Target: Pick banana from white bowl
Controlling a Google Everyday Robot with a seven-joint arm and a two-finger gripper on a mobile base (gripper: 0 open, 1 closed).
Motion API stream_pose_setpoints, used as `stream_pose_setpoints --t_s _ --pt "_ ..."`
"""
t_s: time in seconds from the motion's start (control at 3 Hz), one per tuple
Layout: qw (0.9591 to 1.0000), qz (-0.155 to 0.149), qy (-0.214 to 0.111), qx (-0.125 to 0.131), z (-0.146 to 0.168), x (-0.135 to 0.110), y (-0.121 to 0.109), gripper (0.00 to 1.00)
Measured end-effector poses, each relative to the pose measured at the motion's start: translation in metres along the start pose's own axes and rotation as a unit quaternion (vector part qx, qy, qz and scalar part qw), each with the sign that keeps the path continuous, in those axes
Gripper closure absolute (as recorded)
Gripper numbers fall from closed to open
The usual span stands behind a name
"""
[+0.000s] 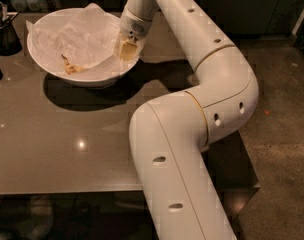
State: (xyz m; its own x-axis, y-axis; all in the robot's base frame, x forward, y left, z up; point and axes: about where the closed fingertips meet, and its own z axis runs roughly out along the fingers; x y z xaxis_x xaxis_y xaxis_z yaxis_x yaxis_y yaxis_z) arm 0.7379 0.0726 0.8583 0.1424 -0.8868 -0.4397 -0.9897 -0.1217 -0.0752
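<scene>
over the right rim of the bowl (pixel 99 78) hangs the gripper (pixel 126 50), can't tell if it's open or shut. banana (pixel 72 68) lies inside the bowl, left of centre, on paper (pixel 77 36).

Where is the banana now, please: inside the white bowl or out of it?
Inside: the banana lies on the paper lining the white bowl, while the tool sits at the bowl's rim, apart from it.

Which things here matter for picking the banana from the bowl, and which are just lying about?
For the job: banana, lying in the white bowl; gripper at the bowl's right rim.
Just lying about: crumpled paper lining the bowl; dark container at the left edge.
</scene>
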Motion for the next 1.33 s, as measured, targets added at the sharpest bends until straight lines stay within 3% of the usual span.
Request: stream_pose_setpoints --t_s 0.33,0.67,1.0,1.33 --pt "0.9999 0.004 0.001 0.009 -0.004 0.005 -0.003 0.42" --pt "0.9977 0.008 -0.020 0.065 -0.053 0.004 -0.004 0.41" --pt "0.9917 0.006 -0.030 0.125 -0.116 -0.013 0.007 0.36" --pt "0.9898 0.000 -0.034 0.138 -0.134 -0.021 0.015 0.19"
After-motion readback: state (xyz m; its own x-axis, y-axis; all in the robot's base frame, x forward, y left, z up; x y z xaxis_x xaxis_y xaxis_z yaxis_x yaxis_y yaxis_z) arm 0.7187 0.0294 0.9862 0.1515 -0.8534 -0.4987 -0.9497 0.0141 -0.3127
